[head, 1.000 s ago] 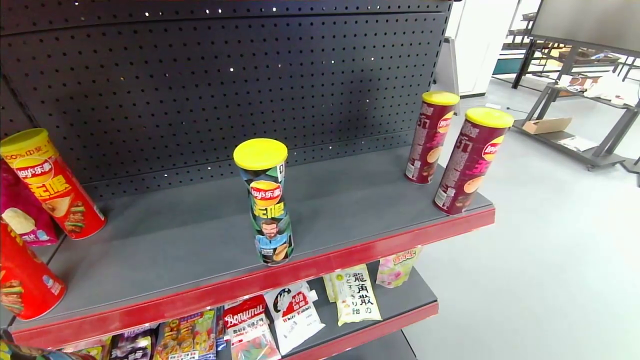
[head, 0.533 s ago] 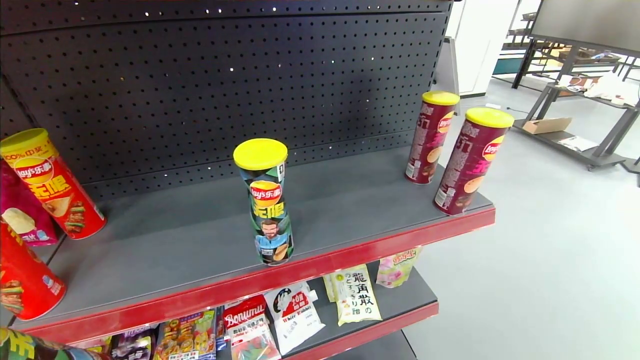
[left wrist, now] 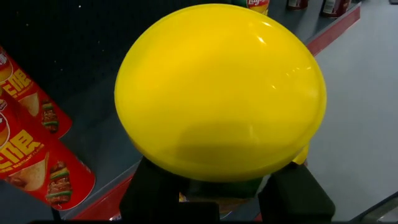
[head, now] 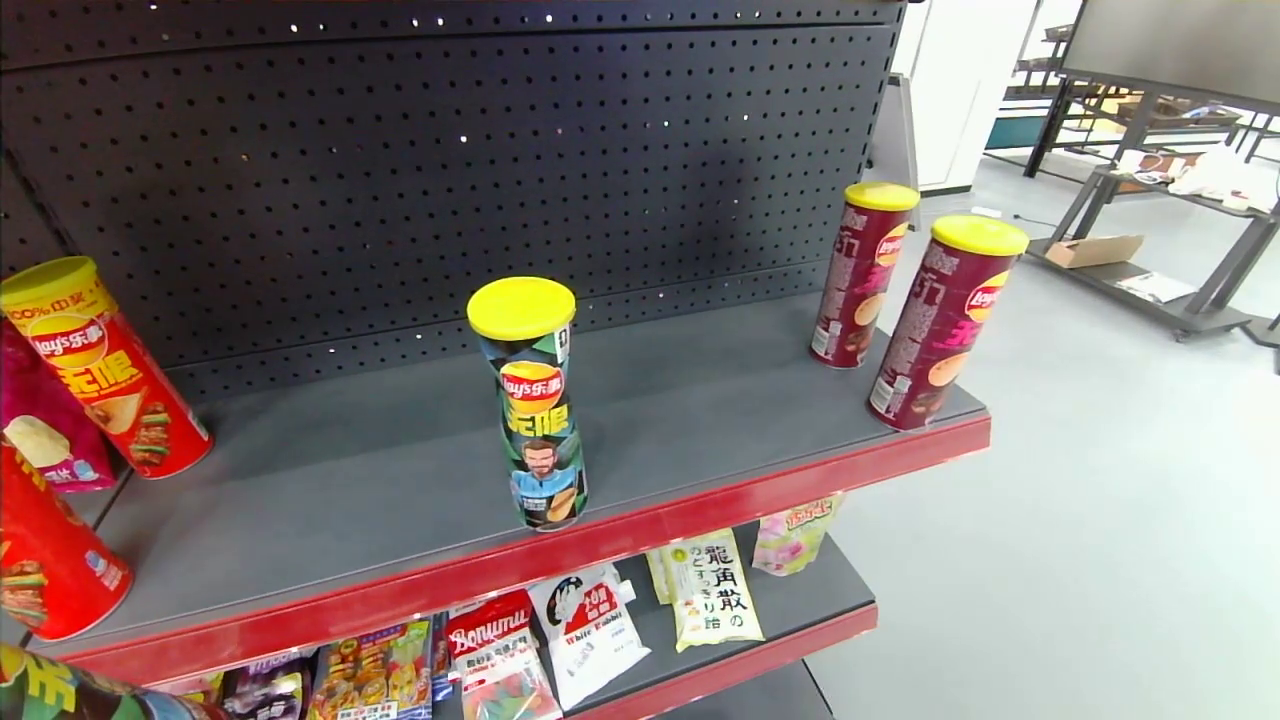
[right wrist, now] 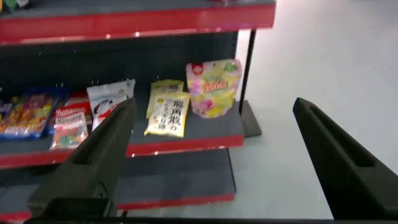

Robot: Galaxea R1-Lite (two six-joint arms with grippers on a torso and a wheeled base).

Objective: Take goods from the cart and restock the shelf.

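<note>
While the top shelf (head: 700, 505) sits exactly as it did a second ago, the action is in the lower left corner of the head view. The held can (head: 60, 690) now pokes further into frame, showing a broad band of green-and-yellow wrap where only a sliver showed before. The left wrist view has its big yellow lid front and centre, and the left gripper (left wrist: 224, 196) is pinching the can's body just under the lid, dark fingers (left wrist: 165, 199) on either side.

Nothing on the shelf has budged. The green can (head: 530, 400) stands upright at centre frame, right by the red front lip. The rear maroon can (head: 865, 275) and the front maroon can (head: 945, 320) hold the right end, near each other. The back red can (head: 100, 370) and the near red can (head: 50, 560) wait at the left edge.

Over on the other arm, the right gripper (right wrist: 214, 106) has its fingers spread wide with nothing between them, facing the snack bags (right wrist: 168, 115) on the lower shelf (right wrist: 186, 143).
</note>
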